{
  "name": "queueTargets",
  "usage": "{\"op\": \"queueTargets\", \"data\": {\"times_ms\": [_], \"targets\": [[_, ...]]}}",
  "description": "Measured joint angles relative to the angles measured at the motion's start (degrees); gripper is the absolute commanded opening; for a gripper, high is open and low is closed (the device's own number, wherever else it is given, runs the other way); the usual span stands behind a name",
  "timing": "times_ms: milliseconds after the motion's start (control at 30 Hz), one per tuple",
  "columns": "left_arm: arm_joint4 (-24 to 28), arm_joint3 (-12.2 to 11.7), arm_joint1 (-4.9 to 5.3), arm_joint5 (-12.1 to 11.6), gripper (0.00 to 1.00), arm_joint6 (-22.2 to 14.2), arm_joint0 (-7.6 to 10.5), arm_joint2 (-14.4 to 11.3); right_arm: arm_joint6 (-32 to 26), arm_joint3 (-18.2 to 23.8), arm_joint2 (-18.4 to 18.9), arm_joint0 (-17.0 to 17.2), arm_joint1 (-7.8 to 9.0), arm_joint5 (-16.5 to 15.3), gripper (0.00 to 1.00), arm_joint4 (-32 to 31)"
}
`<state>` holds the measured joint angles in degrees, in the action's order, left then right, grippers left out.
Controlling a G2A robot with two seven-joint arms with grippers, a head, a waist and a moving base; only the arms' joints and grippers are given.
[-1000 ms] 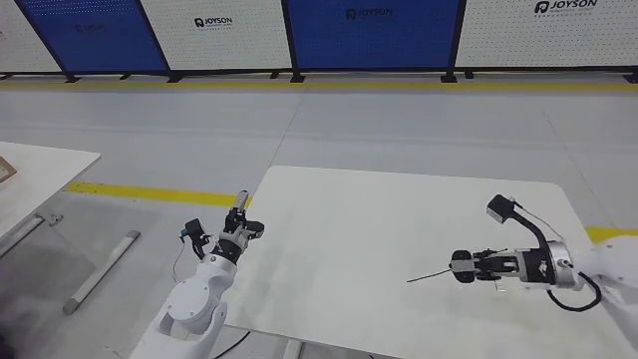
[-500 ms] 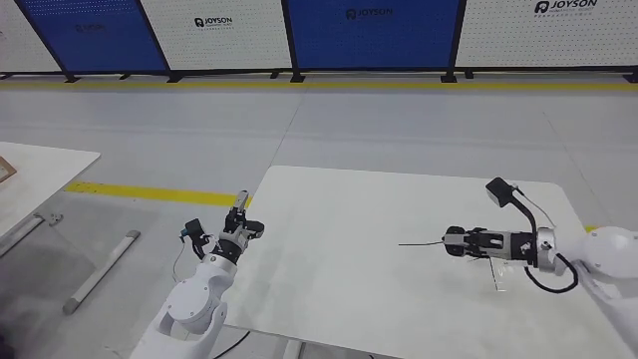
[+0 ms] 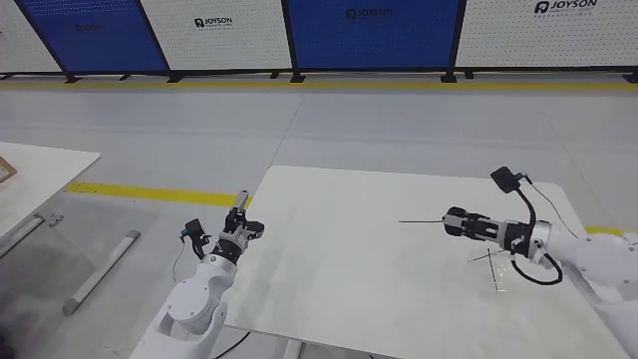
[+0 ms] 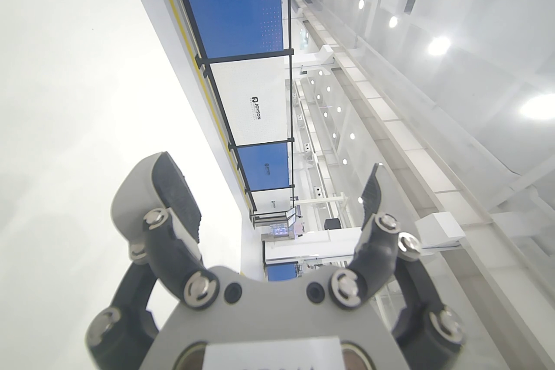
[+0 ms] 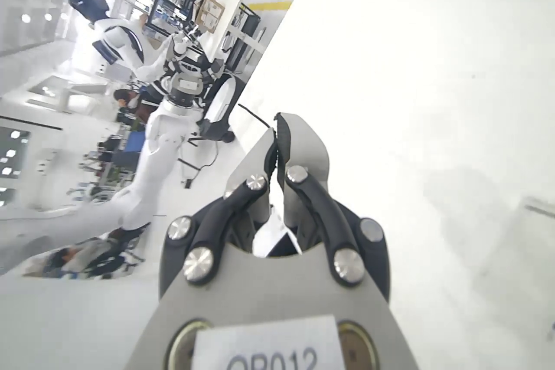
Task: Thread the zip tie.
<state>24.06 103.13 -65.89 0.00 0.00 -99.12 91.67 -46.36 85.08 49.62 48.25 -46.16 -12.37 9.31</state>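
Observation:
A thin black zip tie (image 3: 421,222) sticks out level toward the table's left from my right gripper (image 3: 451,222), which is shut on one end of it above the right part of the white table (image 3: 349,259). In the right wrist view the tie (image 5: 253,115) pokes out sideways past the closed gripper (image 5: 276,121). My left gripper (image 3: 239,204) stands at the table's left edge, pointing away from the robot. Its fingers (image 4: 177,189) are spread wide, and the gripper (image 4: 271,172) is open with nothing in it.
A thin pale strip (image 3: 495,271) lies on the table under the right arm. A second white table (image 3: 40,175) stands off to the left across the floor. Blue and white fence panels (image 3: 374,15) close the back.
My right gripper has carried the zip tie away from the near edge toward the far side of the table, and the tie now lies level. The left arm has kept still.

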Motion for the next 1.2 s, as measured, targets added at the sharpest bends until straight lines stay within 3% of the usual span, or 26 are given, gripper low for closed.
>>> {"op": "queueTargets", "data": {"times_ms": [100, 833, 933, 1033, 1200], "targets": [[0.0, 0.0, 0.0, 0.0, 1.0, 0.0, 0.0, 0.0, 0.09, -1.15, -1.17, -0.78, -0.56, -0.46, 0.0, -5.2], [0.0, 0.0, 0.0, 0.0, 1.0, 0.0, 0.0, 0.0, 0.49, -1.78, -1.18, -0.61, -0.79, -0.16, 0.0, -5.36], [0.0, 0.0, 0.0, 0.0, 1.0, 0.0, 0.0, 0.0, 0.31, -3.55, -0.56, -1.04, -1.11, -2.66, 0.0, -4.21], [0.0, 0.0, 0.0, 0.0, 1.0, 0.0, 0.0, 0.0, 0.56, -3.68, -0.5, -1.58, -1.4, -7.19, 0.0, -6.79], [0.0, 0.0, 0.0, 0.0, 1.0, 0.0, 0.0, 0.0, -2.96, 1.57, -0.66, -1.61, -1.28, -7.09, 0.0, -12.38]]}}
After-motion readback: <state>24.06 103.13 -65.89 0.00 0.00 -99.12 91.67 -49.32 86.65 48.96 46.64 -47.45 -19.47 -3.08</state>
